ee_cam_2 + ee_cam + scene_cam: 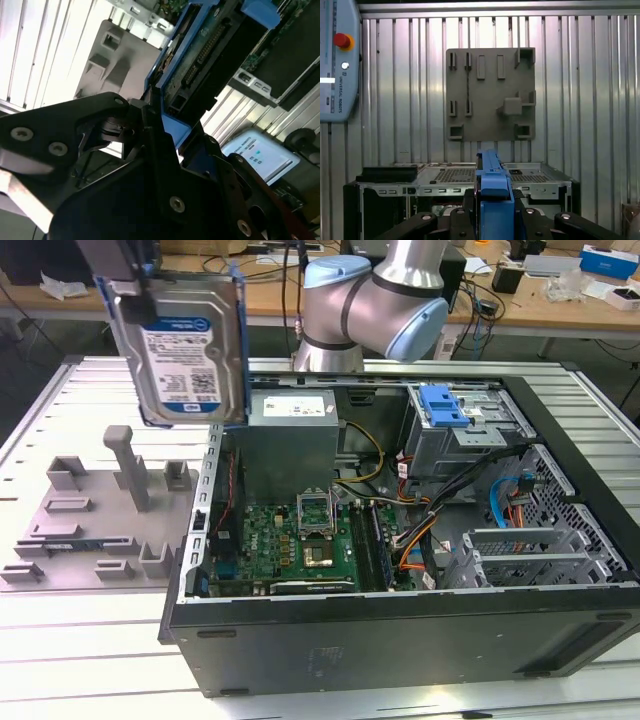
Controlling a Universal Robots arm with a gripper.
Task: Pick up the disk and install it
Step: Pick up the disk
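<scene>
Disk [185,345] at upper left of the exterior view, gripper [494,214] clamping its blue frame [492,175]; we judge an edge grip may slip near the case [400,635].

A robotics lab or workshop: an open computer case [400,630] sits on a slatted metal table [80,650], with cable-cluttered workbenches [270,298] behind.

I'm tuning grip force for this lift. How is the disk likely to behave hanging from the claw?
The disk looks like a stiff metal slab, so it probably won't flex. Gripped at one edge by the claw, it seems dense for its size and might pivot. Its blue carrier frame looks plastic, perhaps slick and slightly yielding.
</scene>
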